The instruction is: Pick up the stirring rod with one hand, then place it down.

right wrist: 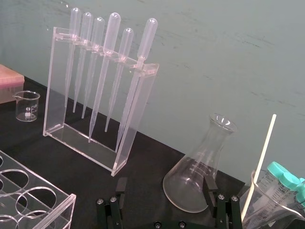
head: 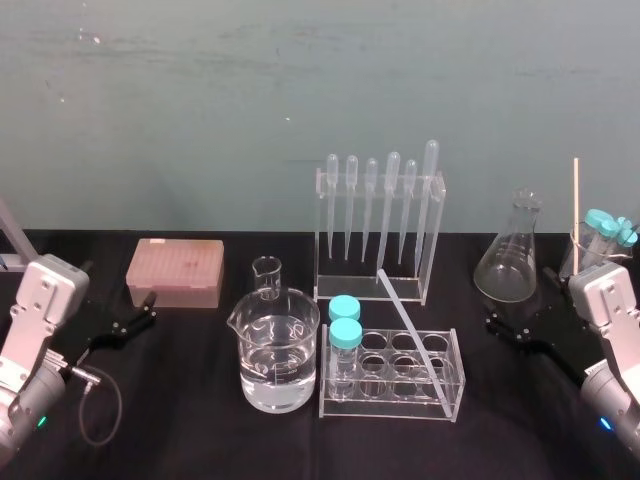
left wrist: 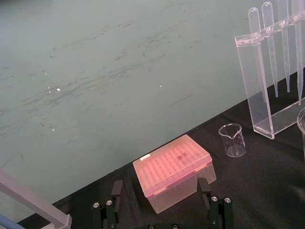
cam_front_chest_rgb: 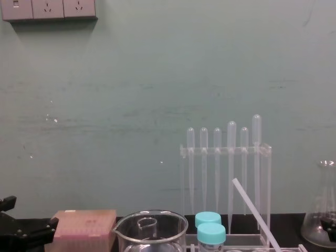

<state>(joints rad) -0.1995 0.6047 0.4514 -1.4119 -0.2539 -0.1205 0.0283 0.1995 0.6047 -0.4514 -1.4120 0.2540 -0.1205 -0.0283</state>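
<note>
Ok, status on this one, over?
Left tool open, parked left. Right tool open, parked right by flask. Rod untouched, slanted in tube rack. Pipette rack close behind.

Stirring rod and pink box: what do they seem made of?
The stirring rod looks like glass or clear plastic: smooth, translucent, whitish. The pink box looks like frosted plastic: matte, translucent lid showing a grid beneath.

We see black counter [head: 200,425]: pink box [head: 175,272] centre-left, large beaker [head: 275,352], tube rack [head: 390,405], pipette rack [head: 365,289] centre, flask [head: 510,265] right.
</note>
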